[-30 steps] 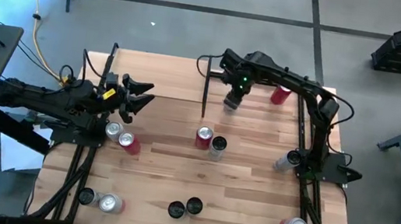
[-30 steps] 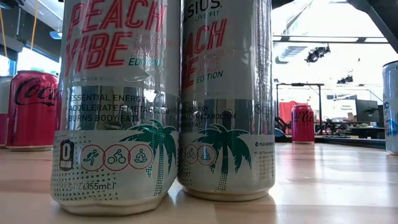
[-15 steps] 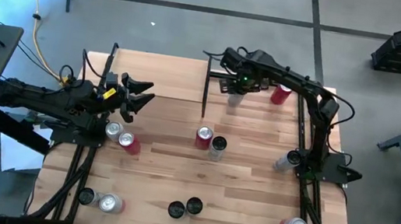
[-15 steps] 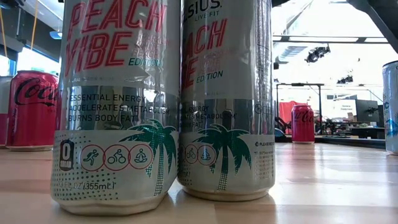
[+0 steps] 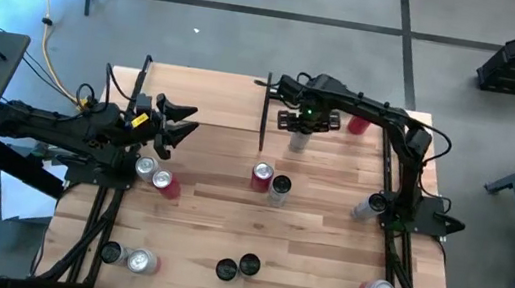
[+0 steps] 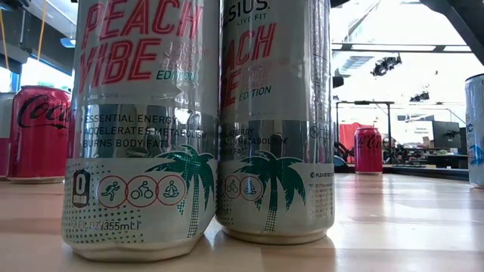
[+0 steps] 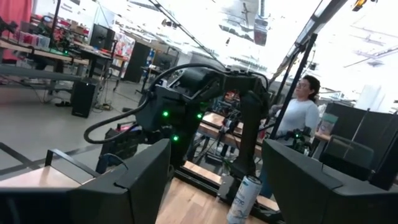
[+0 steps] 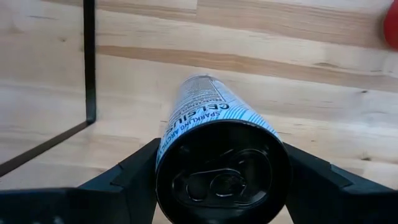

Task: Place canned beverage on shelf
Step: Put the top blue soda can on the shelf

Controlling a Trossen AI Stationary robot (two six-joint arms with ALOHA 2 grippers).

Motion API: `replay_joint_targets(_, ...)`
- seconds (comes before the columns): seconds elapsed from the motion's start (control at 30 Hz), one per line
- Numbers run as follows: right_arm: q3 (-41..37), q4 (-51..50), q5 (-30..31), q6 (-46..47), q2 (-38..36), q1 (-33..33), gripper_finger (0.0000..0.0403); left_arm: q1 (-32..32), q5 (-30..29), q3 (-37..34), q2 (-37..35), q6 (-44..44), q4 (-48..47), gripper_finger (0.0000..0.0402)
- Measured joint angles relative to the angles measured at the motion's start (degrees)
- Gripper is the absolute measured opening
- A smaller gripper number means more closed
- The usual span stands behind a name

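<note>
**Light wood under a clamped can**

Pale butcher-block planks make up the counter (image 5: 225, 230), the largest thing in sight. At its far side, to the left of the right gripper (image 5: 303, 122), lies the shelf (image 5: 324, 138), a light board edged by thin black posts; one post (image 5: 265, 113) stands just beside the gripper, toward the left arm.

The right gripper is closed on a Celsius can (image 8: 217, 155), one dark finger (image 8: 127, 177) pressed to each side of it. The can is upright with its black top toward the wrist camera and its base over the counter's planks; whether it touches them cannot be told.

The left gripper (image 5: 178, 121) waits well apart from the right one, over the counter's left side, fingers spread and holding nothing.

Nearer the front than the right gripper stand a red can (image 5: 261, 176) and a black-topped can (image 5: 280, 187), side by side. A second red can (image 5: 359, 124) stands just beyond the gripper, by the right arm.
</note>
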Motion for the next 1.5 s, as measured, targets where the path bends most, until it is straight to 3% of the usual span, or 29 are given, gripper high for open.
replay_joint_targets(0.37, -0.09, -0.10, 0.43, -1.87, 0.02, -0.12, 0.0262, 0.00, 0.08, 0.00, 0.00, -0.40, 0.09, 0.0243)
replay_joint_targets(0.7, -0.24, 0.30, 0.64, -3.88, 0.24, -0.52, 0.0331, 0.00, 0.05, 0.04, 0.00, -0.44, 0.42, 0.0243)
replay_joint_targets(0.97, -0.22, -0.50, -2.41, -9.59, -1.25, -0.61, 0.0339, -0.02, 0.05, 0.07, -0.67, -0.57, 0.20, 0.0243)
replay_joint_targets(1.2, -0.22, -5.50, -2.75, -25.13, -4.69, -1.80, 0.0339, -0.02, 0.03, 0.11, -1.36, -0.54, -0.04, 0.0243)
replay_joint_targets(1.37, -0.16, -8.88, -3.19, -46.65, -6.63, -1.95, 0.0339, -0.02, 0.03, 0.11, -1.31, -0.35, -0.09, 0.0243)
replay_joint_targets(1.5, -0.16, -10.86, 0.27, -65.25, -6.65, -1.63, 0.0337, -0.02, 0.01, 0.11, -1.25, -0.08, -0.08, 0.0243)
